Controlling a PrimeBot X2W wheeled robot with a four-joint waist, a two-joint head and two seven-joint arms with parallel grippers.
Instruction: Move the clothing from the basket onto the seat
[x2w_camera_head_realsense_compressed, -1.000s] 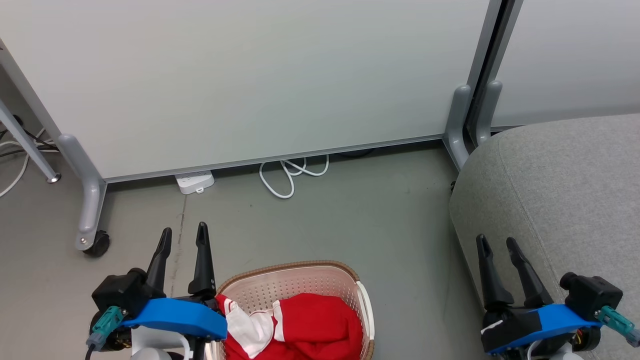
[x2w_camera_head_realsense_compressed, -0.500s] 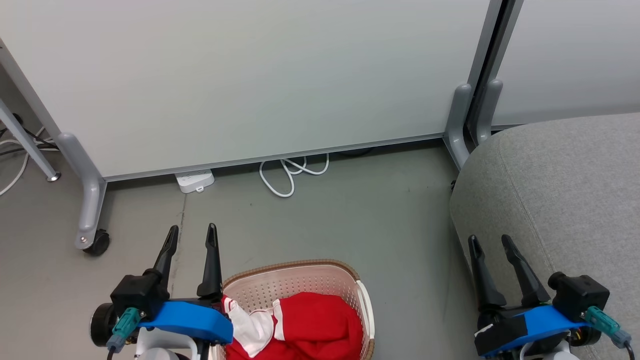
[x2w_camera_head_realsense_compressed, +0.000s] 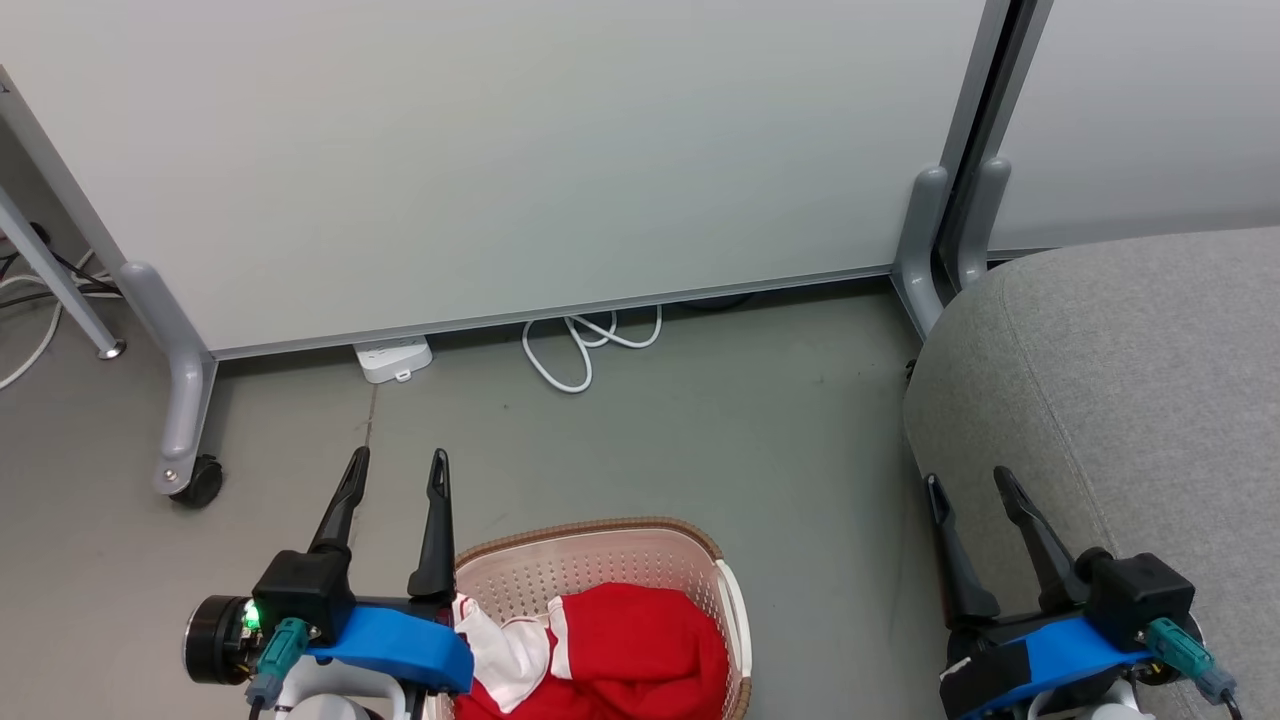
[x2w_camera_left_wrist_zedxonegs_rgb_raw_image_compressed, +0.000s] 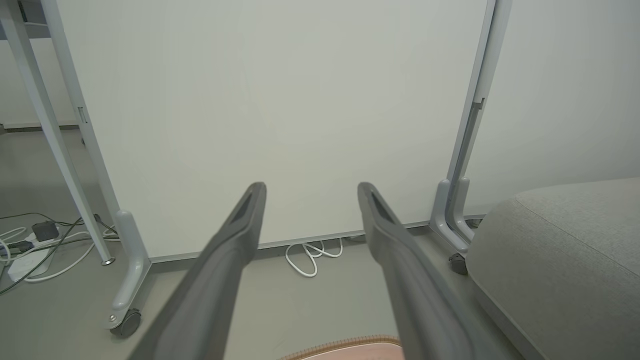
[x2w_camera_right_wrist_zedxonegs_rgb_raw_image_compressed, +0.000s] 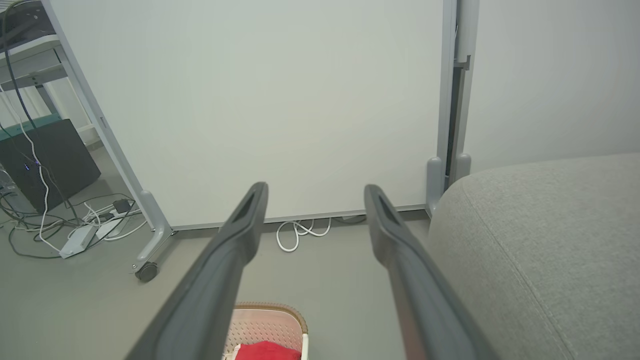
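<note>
While holding both jaws wide open and empty as now, dip the left jaws into the basket (x2w_camera_head_realsense_compressed: 600, 526) and pinch the clothing (x2w_camera_head_realsense_compressed: 630, 645) at its thick red middle.

Perforated plastic basket (x2w_camera_head_realsense_compressed: 600, 575); soft red cloth clothing (x2w_camera_head_realsense_compressed: 630, 650); matt woven-fabric seat (x2w_camera_head_realsense_compressed: 1120, 380).

Bright, even, soft-shadowed light (wrist views bowed, near claws blurred)

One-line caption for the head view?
Left tool and right tool open; red clothing in basket, grey seat at right.
</note>
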